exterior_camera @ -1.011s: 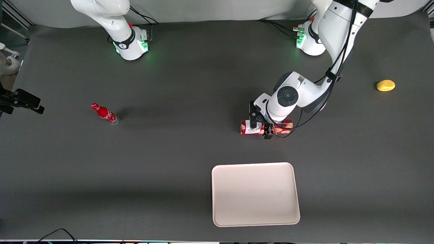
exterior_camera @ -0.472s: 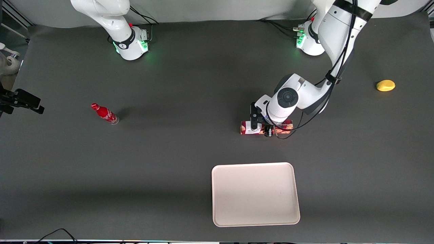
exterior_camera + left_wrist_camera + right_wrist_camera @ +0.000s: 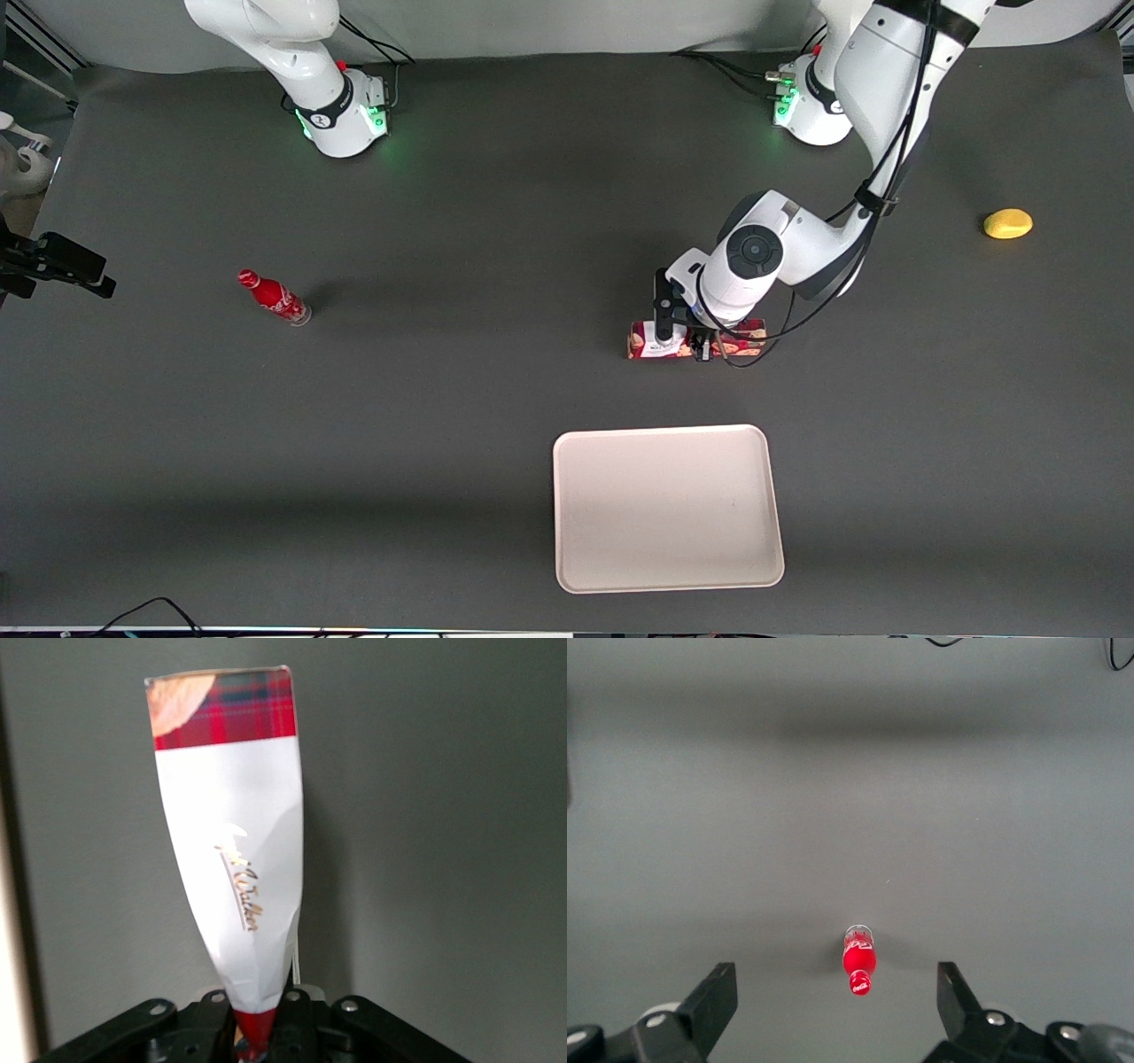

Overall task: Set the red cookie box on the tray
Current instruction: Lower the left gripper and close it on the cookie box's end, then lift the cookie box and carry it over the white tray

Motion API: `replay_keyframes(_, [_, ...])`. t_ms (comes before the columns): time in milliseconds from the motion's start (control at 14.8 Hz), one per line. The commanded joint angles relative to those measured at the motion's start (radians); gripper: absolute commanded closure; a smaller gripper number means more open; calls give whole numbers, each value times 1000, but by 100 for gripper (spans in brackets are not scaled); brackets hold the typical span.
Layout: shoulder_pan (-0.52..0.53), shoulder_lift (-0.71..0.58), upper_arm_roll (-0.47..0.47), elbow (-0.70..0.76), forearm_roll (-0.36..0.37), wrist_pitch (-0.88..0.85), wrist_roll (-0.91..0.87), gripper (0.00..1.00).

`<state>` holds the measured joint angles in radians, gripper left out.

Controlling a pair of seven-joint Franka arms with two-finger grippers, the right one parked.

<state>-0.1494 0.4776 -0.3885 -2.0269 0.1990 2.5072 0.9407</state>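
Note:
The red cookie box (image 3: pixel 654 341) lies on the dark table, farther from the front camera than the tray (image 3: pixel 667 507). My left gripper (image 3: pixel 702 346) is down over the middle of the box and shut on it; the arm's wrist hides much of the box. In the left wrist view the box (image 3: pixel 235 850) shows its white label and red tartan end, and it is pinched narrow between the fingers of the gripper (image 3: pixel 257 1032). The cream-pink tray is flat and holds nothing.
A small red soda bottle (image 3: pixel 273 297) lies toward the parked arm's end of the table; it also shows in the right wrist view (image 3: pixel 858 959). A yellow lemon-like object (image 3: pixel 1007 223) lies toward the working arm's end.
The gripper has come down onto the box and closed on it; the box and arm have shifted very slightly.

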Motion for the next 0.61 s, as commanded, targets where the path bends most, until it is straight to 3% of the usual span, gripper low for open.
replay_keyframes(0, [1, -105, -3, 81, 13, -204, -19, 100])
replay_keyframes(404, [8, -212, -10, 267, -9, -503, -11, 100])
replay_keyframes(539, [8, -232, -9, 332, -59, -599, -13, 100])
